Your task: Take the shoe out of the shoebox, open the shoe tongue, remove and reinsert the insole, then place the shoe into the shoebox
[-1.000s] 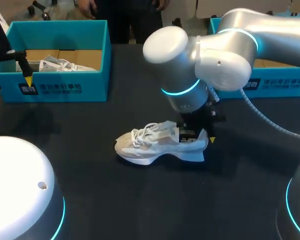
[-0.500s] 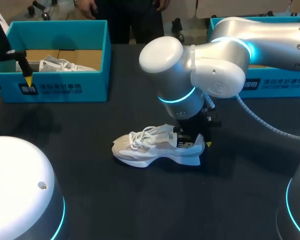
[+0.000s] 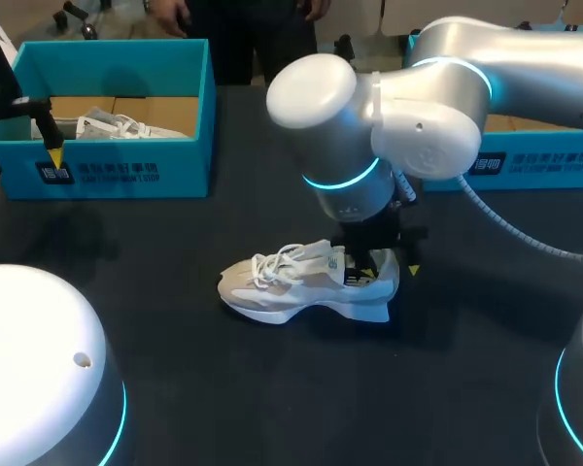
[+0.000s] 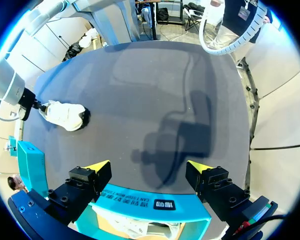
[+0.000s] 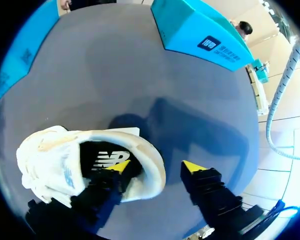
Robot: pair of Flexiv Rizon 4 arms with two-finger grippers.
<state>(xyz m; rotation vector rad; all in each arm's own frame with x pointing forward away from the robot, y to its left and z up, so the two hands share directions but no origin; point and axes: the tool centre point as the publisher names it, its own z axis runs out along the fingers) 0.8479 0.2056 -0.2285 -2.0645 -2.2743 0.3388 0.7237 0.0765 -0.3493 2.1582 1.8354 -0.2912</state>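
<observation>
A white shoe (image 3: 301, 282) lies on its sole in the middle of the dark table, toe toward my left. My right gripper (image 3: 391, 270) stands over its heel. In the right wrist view the shoe (image 5: 50, 160) shows its black insole (image 5: 107, 160). One finger of the right gripper (image 5: 154, 167) is inside the shoe, and the other is outside and clear of the heel wall, so the gripper is open. My left gripper (image 3: 21, 163) hangs open and empty above the front wall of the left teal shoebox (image 3: 126, 175). From the left wrist the left gripper (image 4: 149, 167) sees the shoe (image 4: 65, 115) far ahead.
A second white shoe (image 3: 117, 124) lies inside the left shoebox. Another teal shoebox (image 3: 534, 160) stands at the back right behind my right arm. In the right wrist view both boxes, right (image 5: 200, 30) and left (image 5: 20, 55), lie beyond the shoe.
My right gripper has opened and let go of the shoe's heel. The shoe has settled flat on the table, slightly to the left. The left arm has not moved.
</observation>
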